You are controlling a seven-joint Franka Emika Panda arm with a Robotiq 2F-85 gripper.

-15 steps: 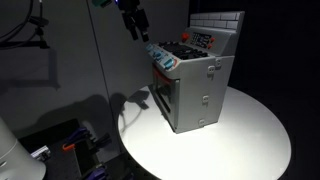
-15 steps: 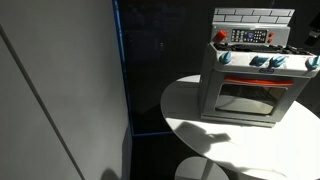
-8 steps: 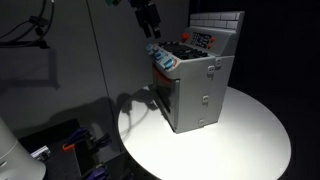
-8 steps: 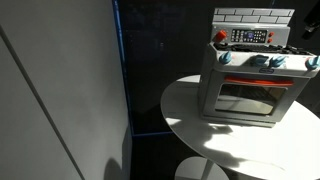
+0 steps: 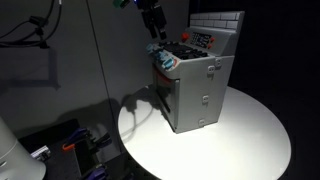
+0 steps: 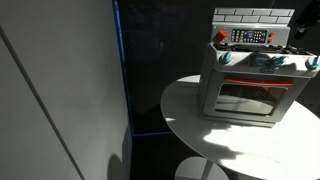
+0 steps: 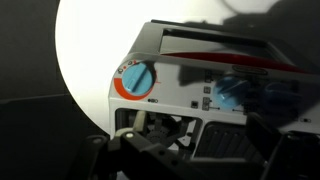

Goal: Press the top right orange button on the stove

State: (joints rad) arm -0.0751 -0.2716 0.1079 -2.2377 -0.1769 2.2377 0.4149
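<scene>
The grey toy stove [image 5: 196, 82] stands on a round white table [image 5: 240, 145]; it also shows from the front in an exterior view [image 6: 252, 88]. It has a white tiled back panel, blue knobs along the front and a red-orange button [image 6: 221, 36] on the panel. My gripper [image 5: 154, 24] hangs above the stove's front edge without touching it. It enters at the right edge in an exterior view [image 6: 303, 22]. In the wrist view its dark fingers [image 7: 190, 150] sit apart and empty over the stove, near an orange-ringed blue knob [image 7: 137, 80].
The table edge [image 6: 185, 125] drops off to a dark floor. A grey wall panel [image 6: 60, 90] stands beside the table. Cables hang at the upper left in an exterior view, and clamps lie on the robot's dark stand.
My gripper has moved sideways toward the stove and now hangs over its front edge. The stove has not moved.
</scene>
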